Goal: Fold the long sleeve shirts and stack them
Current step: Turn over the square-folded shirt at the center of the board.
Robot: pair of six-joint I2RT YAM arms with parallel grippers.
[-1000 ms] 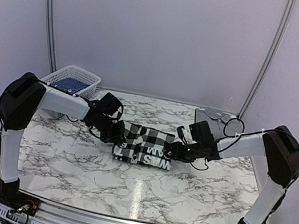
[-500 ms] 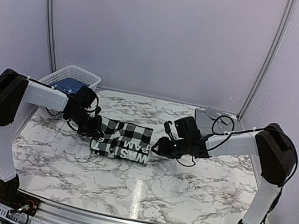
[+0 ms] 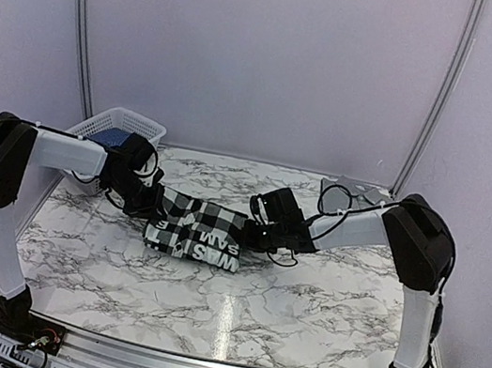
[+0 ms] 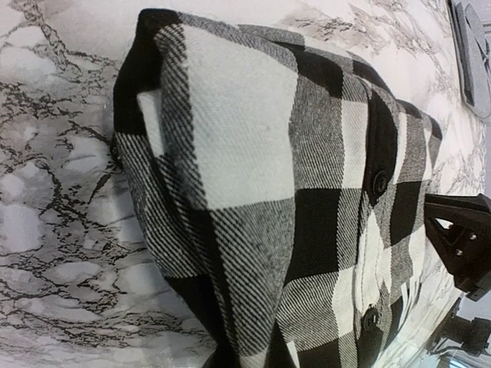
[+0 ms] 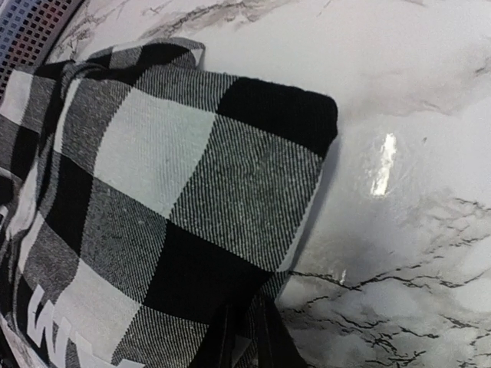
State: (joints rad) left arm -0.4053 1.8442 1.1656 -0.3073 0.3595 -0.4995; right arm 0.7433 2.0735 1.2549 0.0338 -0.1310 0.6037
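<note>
Since a second ago the folded shirt [image 3: 198, 231] has slid toward 9 o'clock across the table [image 3: 322, 293]. Both arms have gone with it, the right one reaching further over.

The marble-patterned table carries the shirt a little to the 9 o'clock side of its middle. It is folded into a thick oblong, with white letters across the checks along its 6 o'clock edge. A white basket [image 3: 94, 127] stands at the table's 10 o'clock corner, clear of the shirt.

The left gripper [image 3: 154, 209] sits at the shirt's 9 o'clock end with its jaws closed tight on the cloth. In the left wrist view the cloth bunches out of the picture at 6 o'clock.

The right gripper [image 3: 248, 234] meets the shirt's 3 o'clock end. Its fingers are cut off in the right wrist view, where the cloth gathers into a dark fold at 6 o'clock. Whether those jaws pinch the shirt cannot be told. The letters read only in part, and something blue in the basket is too small to make out.
</note>
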